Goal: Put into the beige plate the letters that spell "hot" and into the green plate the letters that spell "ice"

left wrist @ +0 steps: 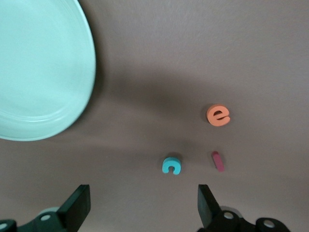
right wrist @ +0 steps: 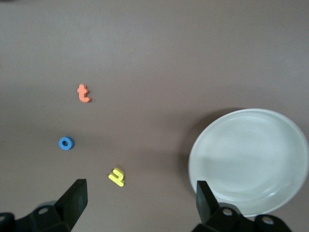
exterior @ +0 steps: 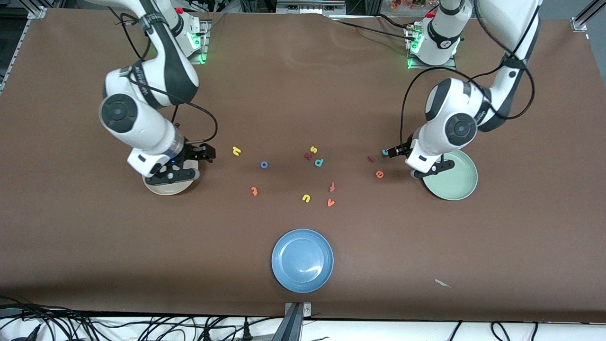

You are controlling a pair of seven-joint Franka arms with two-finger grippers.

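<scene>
Letters (exterior: 264, 165) scattered on brown table (exterior: 94, 237).

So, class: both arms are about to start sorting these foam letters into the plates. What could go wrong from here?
The teal c and dark red i lie close together, so the open left tool might nudge one while taking the other. The orange t could be confused with the redder t-like letter. The tiny letters could slip from a grip.

front: high, facing robots | wrists: close, looking down | shared: green plate (exterior: 454, 182), beige plate (exterior: 166, 188)
</scene>
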